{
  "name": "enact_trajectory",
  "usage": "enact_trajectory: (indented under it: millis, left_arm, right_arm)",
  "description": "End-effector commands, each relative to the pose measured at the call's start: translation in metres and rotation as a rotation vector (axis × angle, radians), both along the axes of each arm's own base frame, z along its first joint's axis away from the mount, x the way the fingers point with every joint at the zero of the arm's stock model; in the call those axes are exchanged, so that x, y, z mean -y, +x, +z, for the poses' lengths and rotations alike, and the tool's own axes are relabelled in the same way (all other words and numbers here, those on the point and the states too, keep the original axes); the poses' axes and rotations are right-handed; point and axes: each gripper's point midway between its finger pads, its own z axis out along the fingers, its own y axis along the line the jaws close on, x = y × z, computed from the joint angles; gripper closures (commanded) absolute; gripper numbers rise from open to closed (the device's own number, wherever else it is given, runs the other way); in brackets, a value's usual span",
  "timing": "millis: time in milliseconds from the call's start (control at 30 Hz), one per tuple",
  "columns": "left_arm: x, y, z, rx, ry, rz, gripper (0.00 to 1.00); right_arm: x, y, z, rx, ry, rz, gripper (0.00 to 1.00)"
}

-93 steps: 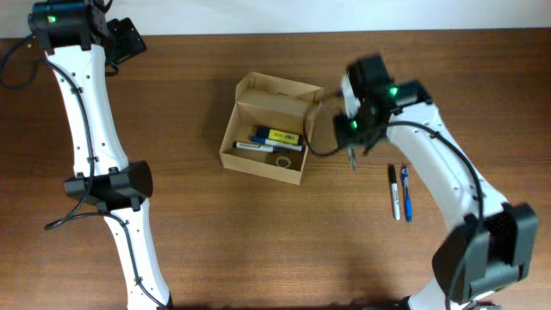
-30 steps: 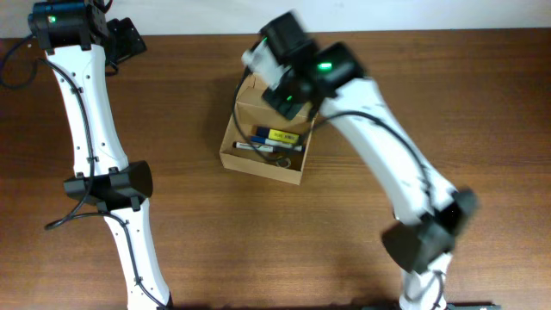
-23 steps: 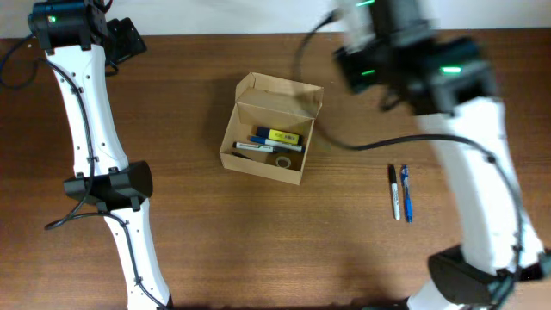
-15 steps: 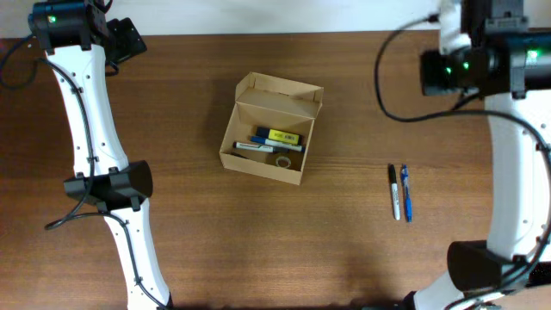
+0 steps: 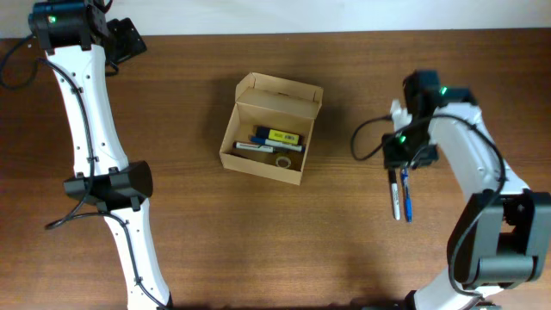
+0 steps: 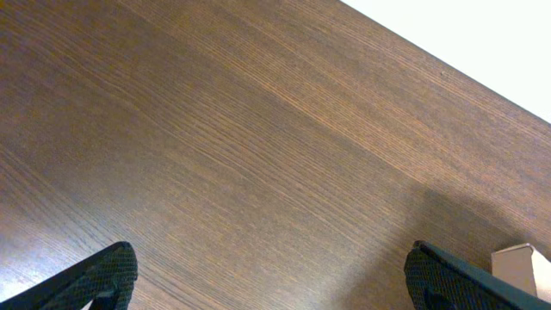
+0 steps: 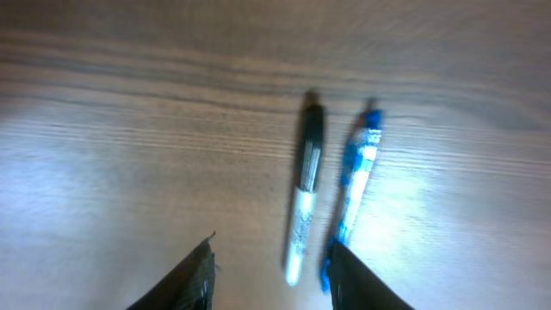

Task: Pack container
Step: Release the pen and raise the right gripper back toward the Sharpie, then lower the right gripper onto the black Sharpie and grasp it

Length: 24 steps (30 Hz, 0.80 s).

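Your right tool (image 5: 399,164) hangs over 2 pens on the counter (image 5: 198,250), right of the container (image 5: 258,164) and well apart from it. The wrist view is blurry. It shows the tool part open and empty, with its fingers (image 7: 185,280) either side of the near end of the black-and-white marker (image 7: 303,202). The blue pen (image 7: 353,194) lies just beside the marker, with its near end close to the other finger. My read is that you line up along the marker so that closing pinches only 1 pen. The blue one sits close enough to get caught or knocked, so centre on the marker.

The container sits mid-counter with its flap lid (image 5: 280,90) standing open at the back, which leaves the top clear for a drop from above. A few small items already lie inside, so packing looks part done with 2 pens left outside.

Your left tool (image 6: 271,288) is spread wide over bare wood at the far-left corner, holding nothing. It is probably parked there out of the right arm's way.
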Motion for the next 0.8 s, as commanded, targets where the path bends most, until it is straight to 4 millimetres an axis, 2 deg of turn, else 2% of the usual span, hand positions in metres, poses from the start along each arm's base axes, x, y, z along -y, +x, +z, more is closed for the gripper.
enact_trajectory:
  millis: [0,133,300,600,667,767]
  left_arm:
    - [-0.004,-0.002,0.002,-0.002,0.013,-0.001,0.0]
    - [-0.004,-0.002,0.002,-0.002,0.013,-0.001,0.0]
    - [-0.004,-0.002,0.002,-0.002,0.012,0.0,0.0]
    - [-0.004,-0.002,0.002,-0.002,0.013,-0.001,0.0]
    - [-0.004,-0.002,0.002,-0.002,0.013,-0.001,0.0]
    - [-0.004,-0.002,0.002,-0.002,0.013,-0.001,0.0]
  right_arm:
    - [-0.008,-0.019,-0.028,-0.042,0.043,-0.04,0.58]
    - [-0.007,-0.03,-0.055,-0.04,0.039,-0.087,0.58]
    - [-0.006,-0.034,-0.069,-0.027,0.041,-0.075,0.57]
    - [-0.013,-0.029,-0.063,-0.008,0.077,-0.044,0.57]
    - [-0.016,-0.023,-0.055,0.014,0.092,-0.031,0.57]
    - [-0.014,-0.009,-0.032,0.063,0.084,-0.019,0.57]
